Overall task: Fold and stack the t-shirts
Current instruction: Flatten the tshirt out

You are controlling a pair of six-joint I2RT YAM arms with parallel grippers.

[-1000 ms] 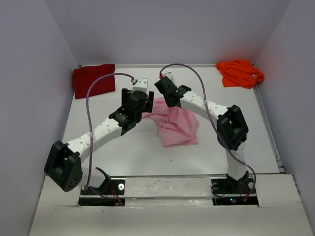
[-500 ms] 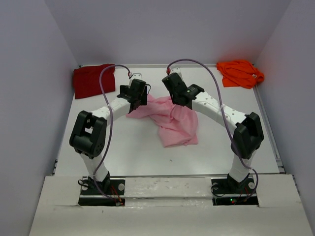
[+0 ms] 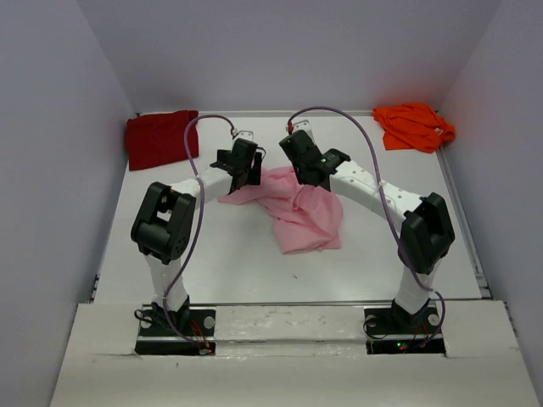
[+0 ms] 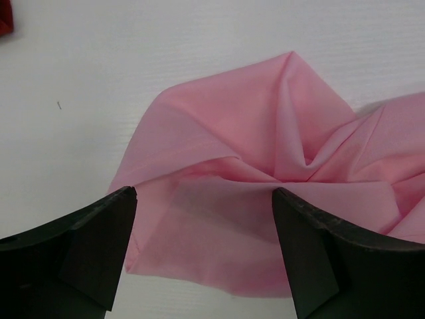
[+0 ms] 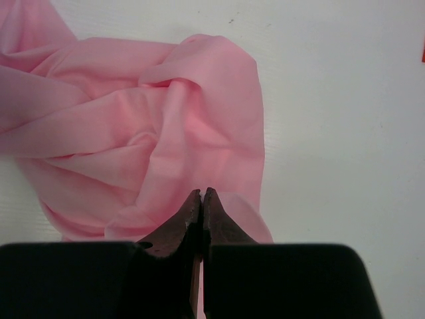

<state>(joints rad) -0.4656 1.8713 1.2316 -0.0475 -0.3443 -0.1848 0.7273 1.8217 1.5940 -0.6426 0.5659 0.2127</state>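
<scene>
The light pink t-shirt lies crumpled mid-table; it also shows in the left wrist view and the right wrist view. My left gripper is open, its jaws wide over the shirt's left edge, with nothing held. My right gripper is shut at the shirt's upper right part, with a thin bit of pink cloth pinched at its tips. The dark red t-shirt lies at the back left. The bright orange t-shirt lies bunched at the back right.
Walls close the table on the left, back and right. The table's raised edge runs along the right side. Both arms' purple cables arch over the back half of the table.
My left arm has drawn back and swung its elbow in, leaving the pink shirt's left part in place. Its gripper now hovers open over that edge. My right gripper shifted slightly right.
</scene>
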